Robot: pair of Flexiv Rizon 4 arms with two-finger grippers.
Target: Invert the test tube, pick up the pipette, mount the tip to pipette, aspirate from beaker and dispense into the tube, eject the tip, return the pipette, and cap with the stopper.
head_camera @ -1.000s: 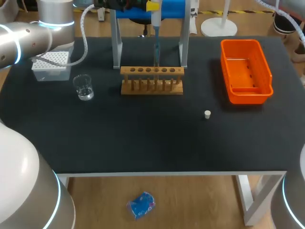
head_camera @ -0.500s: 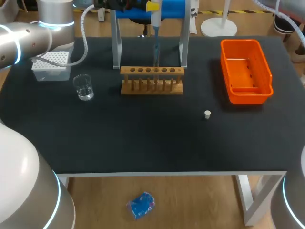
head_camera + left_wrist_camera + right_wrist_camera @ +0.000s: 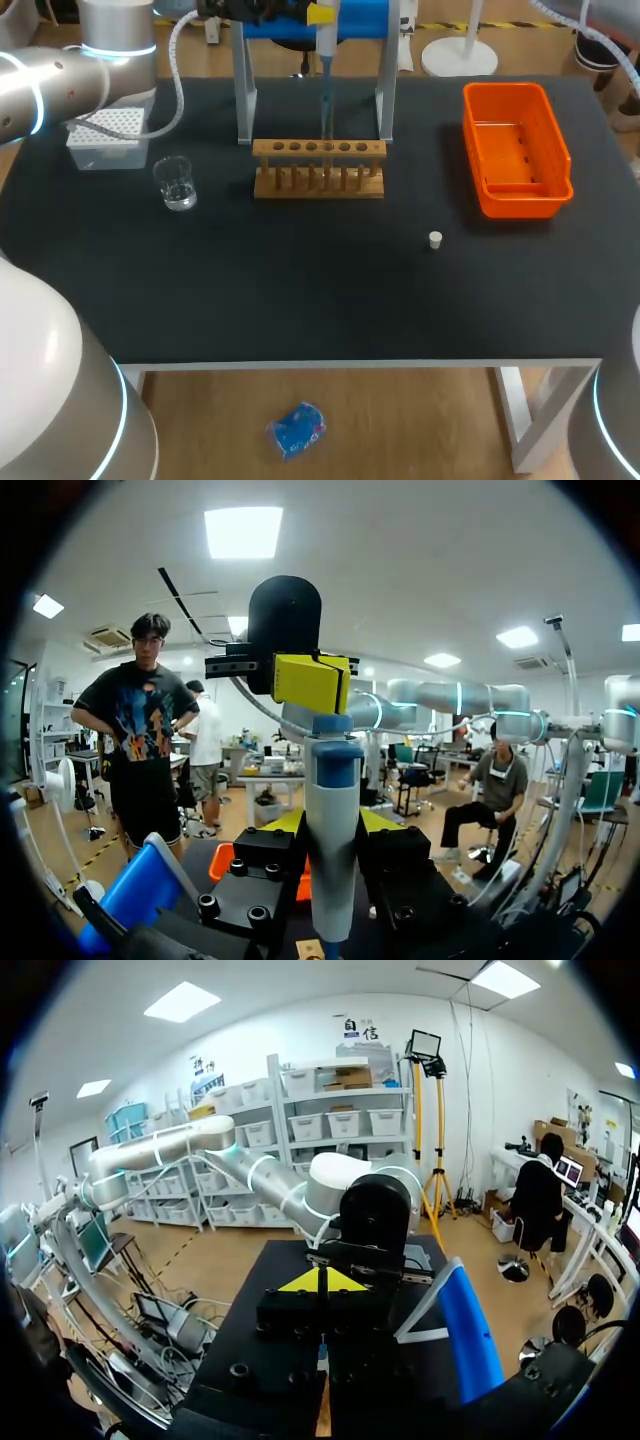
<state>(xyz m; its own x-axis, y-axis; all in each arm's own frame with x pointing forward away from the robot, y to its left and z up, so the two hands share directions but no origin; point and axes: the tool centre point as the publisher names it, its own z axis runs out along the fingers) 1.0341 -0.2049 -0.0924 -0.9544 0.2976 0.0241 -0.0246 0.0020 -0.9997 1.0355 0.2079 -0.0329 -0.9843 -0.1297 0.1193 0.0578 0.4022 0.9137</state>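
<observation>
Up at the table's back, the white pipette with a blue cap (image 3: 333,780) is held upright in my left tool. My left wrist view alone shows it close, at the left tool (image 3: 330,825). Both that tool and the right tool (image 3: 322,1300) are clenched. The head view shows the black table (image 3: 300,300): wooden test tube rack (image 3: 318,168), clear glass beaker (image 3: 176,183), white tip box (image 3: 108,138), orange plastic tray (image 3: 515,150) and small white stopper (image 3: 435,239), all apart.

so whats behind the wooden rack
A stand on two grey legs, with the pipette in my left tool in front of it, right behind the rack. The pipette's lower end is in front of the rack, and a clear tip there can be faintly seen.
</observation>
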